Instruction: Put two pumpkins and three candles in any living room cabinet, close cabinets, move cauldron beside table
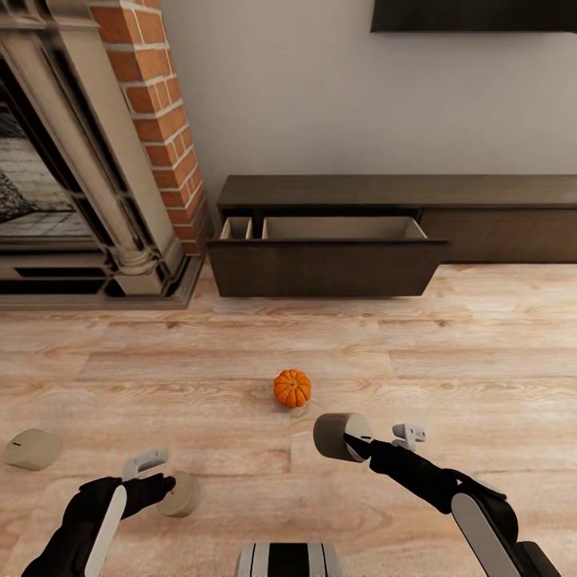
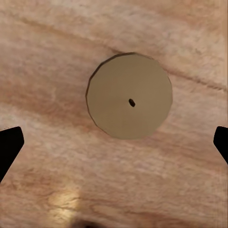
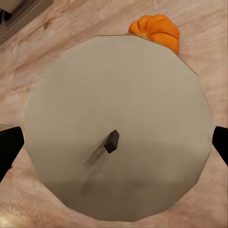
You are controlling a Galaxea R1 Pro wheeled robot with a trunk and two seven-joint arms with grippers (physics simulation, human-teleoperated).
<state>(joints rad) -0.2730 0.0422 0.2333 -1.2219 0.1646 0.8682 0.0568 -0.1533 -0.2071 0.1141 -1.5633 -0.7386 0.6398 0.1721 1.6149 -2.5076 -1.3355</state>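
Pumpkin (image 1: 292, 388) before cabinet (image 1: 320, 240) (floor between)

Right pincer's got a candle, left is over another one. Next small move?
Probably lower the left pincer and close: the candle lies centred between its open fingers, on the floor. The right pincer already holds its candle, and the drawer is open.

Brick fireplace (image 1: 160, 120), wood floor (image 1: 449, 353)
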